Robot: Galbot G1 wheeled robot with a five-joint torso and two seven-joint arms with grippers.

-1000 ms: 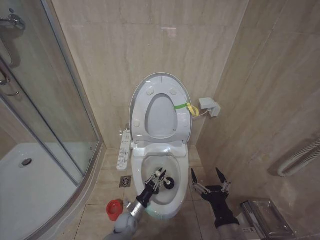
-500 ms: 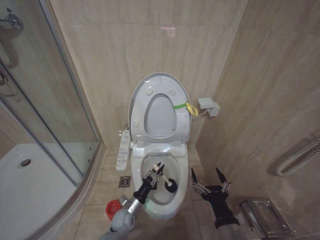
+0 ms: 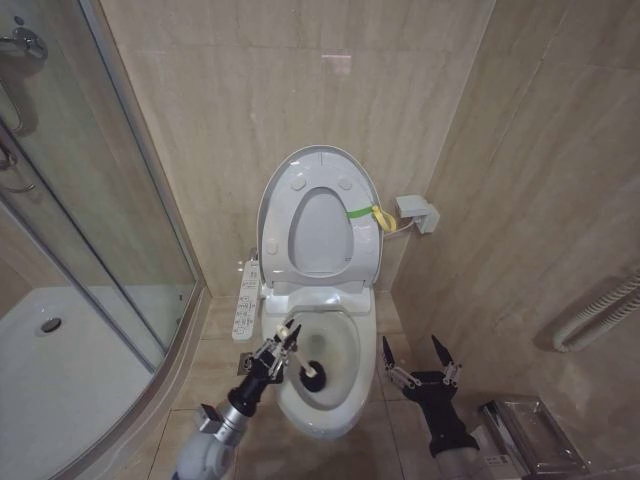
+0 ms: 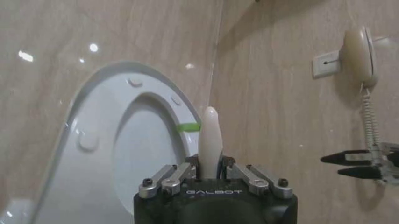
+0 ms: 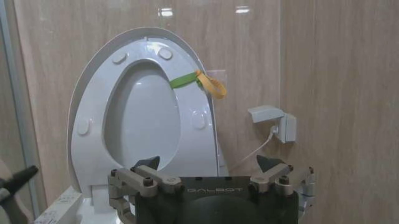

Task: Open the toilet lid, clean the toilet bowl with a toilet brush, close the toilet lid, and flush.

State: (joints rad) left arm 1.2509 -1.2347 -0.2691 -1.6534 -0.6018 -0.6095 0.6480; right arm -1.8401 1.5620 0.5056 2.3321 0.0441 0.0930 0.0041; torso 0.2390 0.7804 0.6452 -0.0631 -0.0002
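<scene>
white toilet lid (image 3: pixel 320 215) with yellow-green strap (image 3: pixel 372 215); black-headed toilet brush (image 3: pixel 312 376).

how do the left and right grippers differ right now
The left gripper is shut on the toilet brush, while the right gripper is open and holds nothing. The left gripper is at the toilet bowl rim, over its left edge; the right gripper hangs beside the bowl, over the floor on its right. Both are dark with pointed fingers.

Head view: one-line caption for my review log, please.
Left gripper lifts the toilet brush out of the toilet bowl, toilet lid raised; right gripper waits open beside.
</scene>
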